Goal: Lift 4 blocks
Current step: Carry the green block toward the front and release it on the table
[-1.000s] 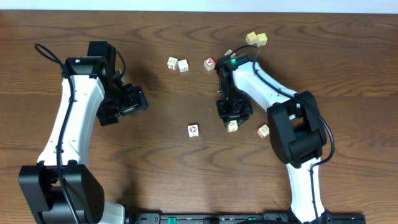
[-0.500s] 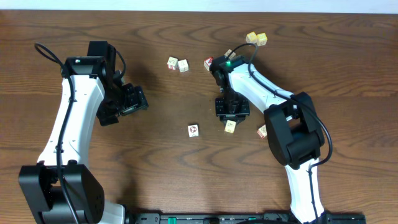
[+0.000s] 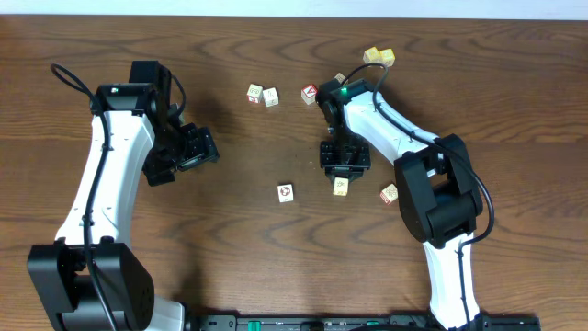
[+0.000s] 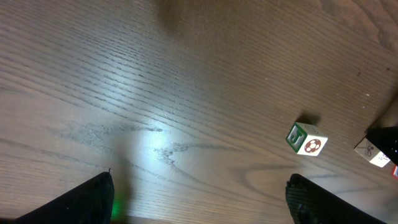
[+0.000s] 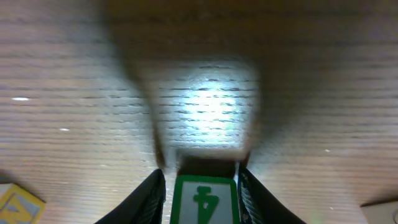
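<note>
My right gripper (image 5: pixel 203 180) is part open around a cream block (image 5: pixel 205 200) whose facing side has a green border and a green mark. From overhead this block (image 3: pixel 341 188) shows at the tip of the right gripper (image 3: pixel 343 176), mid-table. Another cream block (image 3: pixel 286 192) with a red-black picture lies to its left. It shows in the left wrist view as a cube (image 4: pixel 306 139) with a green letter. Two more pale blocks (image 3: pixel 254 93) (image 3: pixel 270 97) sit side by side farther back. My left gripper (image 4: pixel 199 196) hangs open over bare wood, far left (image 3: pixel 195 147).
A red-faced cube (image 3: pixel 310 93) and a small cube (image 3: pixel 338 79) lie behind the right arm. Two pale yellow cubes (image 3: pixel 371 56) (image 3: pixel 387 59) sit at the back. An orange-marked cube (image 3: pixel 390 193) rests right of the block at my right gripper.
My right gripper and its block have shifted a little left and wobbled back. The left arm has not moved.
</note>
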You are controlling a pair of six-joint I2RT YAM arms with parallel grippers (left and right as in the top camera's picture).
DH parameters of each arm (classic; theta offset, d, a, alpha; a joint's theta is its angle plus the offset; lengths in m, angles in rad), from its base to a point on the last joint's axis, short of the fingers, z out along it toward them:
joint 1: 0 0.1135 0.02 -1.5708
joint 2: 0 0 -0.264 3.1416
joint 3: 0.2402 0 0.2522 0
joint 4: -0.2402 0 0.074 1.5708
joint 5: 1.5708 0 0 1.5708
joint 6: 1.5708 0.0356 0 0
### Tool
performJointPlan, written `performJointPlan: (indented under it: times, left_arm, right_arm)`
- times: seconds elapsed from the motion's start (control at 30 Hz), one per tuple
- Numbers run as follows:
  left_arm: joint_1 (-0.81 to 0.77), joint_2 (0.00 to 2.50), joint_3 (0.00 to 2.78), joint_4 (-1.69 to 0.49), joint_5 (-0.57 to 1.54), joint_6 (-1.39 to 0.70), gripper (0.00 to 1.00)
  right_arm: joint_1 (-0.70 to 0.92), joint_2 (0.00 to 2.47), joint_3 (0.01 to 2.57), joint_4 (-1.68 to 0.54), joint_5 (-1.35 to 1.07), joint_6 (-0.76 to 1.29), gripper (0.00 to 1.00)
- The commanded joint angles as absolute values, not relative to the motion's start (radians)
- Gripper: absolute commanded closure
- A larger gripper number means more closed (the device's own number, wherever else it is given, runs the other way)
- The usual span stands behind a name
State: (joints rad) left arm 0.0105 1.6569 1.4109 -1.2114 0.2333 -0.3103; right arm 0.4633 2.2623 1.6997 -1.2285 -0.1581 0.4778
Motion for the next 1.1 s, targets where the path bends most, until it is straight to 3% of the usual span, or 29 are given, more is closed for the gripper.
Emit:
performJointPlan:
  times: [0.0,0.37,0.77,0.8,0.83,0.87,1.07]
  left_arm:
    - [0.012,1.654,1.408,-1.214,0.224,-0.309,0.12]
    - [0.012,1.654,1.408,-1.214,0.224,-0.308,0.12]
    - [0.012,1.654,1.408,-1.215,0.224,-0.308,0.12]
    - [0.012,1.654,1.408,-1.215,0.224,-0.308,0.12]
    - [0.012,1.654,1.408,-1.215,0.224,-0.308,0.12]
    - [0.012,1.654,1.408,-1.215,0.224,-0.308,0.12]
    - [0.012,1.654,1.408,-1.215,0.223,-0.308,0.12]
  right_arm:
    - [0.461,2.234,1.697,-1.225,-0.174,0.443,0.64]
    - [0.431,2.234,1.753,-1.277,-0.174,0.431,0.60]
    - [0.366,2.234,2.099,-1.576,-0.123,0.280,0.52]
    - [0.360,2.234,2.128,-1.606,-0.115,0.264,0.50]
    - [0.355,2.234,2.157,-1.639,-0.102,0.250,0.34]
    - [0.350,2.234,2.186,-1.677,-0.078,0.233,0.01]
    - [0.345,2.204,2.195,-1.699,-0.027,0.132,0.01]
